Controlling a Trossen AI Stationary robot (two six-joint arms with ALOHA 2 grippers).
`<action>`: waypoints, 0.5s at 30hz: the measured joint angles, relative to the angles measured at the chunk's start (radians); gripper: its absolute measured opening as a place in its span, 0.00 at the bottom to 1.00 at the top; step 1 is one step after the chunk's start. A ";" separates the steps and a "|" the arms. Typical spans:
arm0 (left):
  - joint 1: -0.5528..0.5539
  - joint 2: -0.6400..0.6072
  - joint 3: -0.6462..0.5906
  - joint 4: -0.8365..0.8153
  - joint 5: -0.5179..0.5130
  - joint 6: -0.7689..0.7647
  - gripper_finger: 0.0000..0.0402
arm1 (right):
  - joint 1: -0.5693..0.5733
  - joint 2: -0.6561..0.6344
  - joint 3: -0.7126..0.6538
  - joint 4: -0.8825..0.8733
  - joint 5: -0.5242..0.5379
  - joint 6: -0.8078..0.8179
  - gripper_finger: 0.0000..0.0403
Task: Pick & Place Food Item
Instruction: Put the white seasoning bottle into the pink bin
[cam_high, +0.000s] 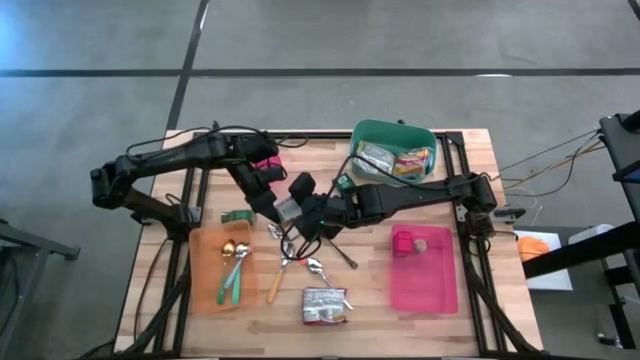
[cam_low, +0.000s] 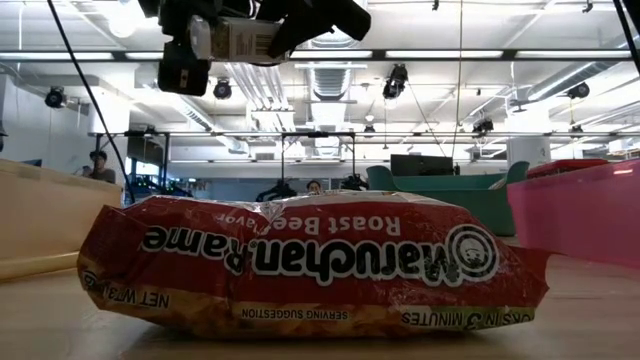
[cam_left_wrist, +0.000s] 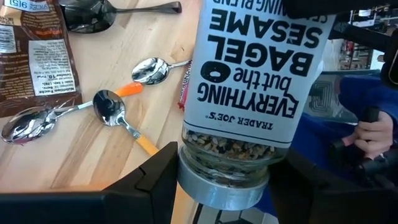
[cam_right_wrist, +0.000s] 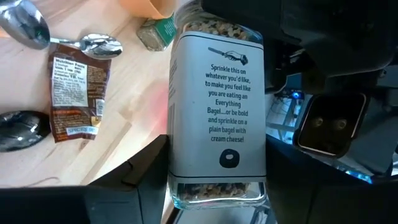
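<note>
A seasoning jar (cam_high: 287, 209) is held above the table's centre, gripped at one end by the left gripper (cam_high: 272, 207) and at the other by the right gripper (cam_high: 303, 212). A ramen packet (cam_high: 324, 305) lies at 6 o'clock of the jar, spoons (cam_high: 312, 264) between. The pink tray (cam_high: 424, 283) is at 4 o'clock, the orange tray (cam_high: 207, 268) at 8 o'clock.

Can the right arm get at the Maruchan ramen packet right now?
Probably not yet. The right gripper has its fingers around the seasoning jar, which the left gripper also grips at the cap end, above the spoons. The Maruchan ramen packet itself lies uncovered near the table's front edge.
</note>
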 joint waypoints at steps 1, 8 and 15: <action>-0.001 0.000 0.000 0.000 0.003 -0.001 0.47 | 0.000 0.000 0.000 -0.001 0.000 0.011 0.51; -0.006 -0.003 0.002 0.029 0.076 0.005 0.47 | -0.001 0.002 -0.004 -0.008 0.002 0.016 0.72; -0.015 -0.005 0.002 0.077 0.094 -0.022 0.47 | 0.000 0.003 -0.006 -0.004 0.056 0.019 0.55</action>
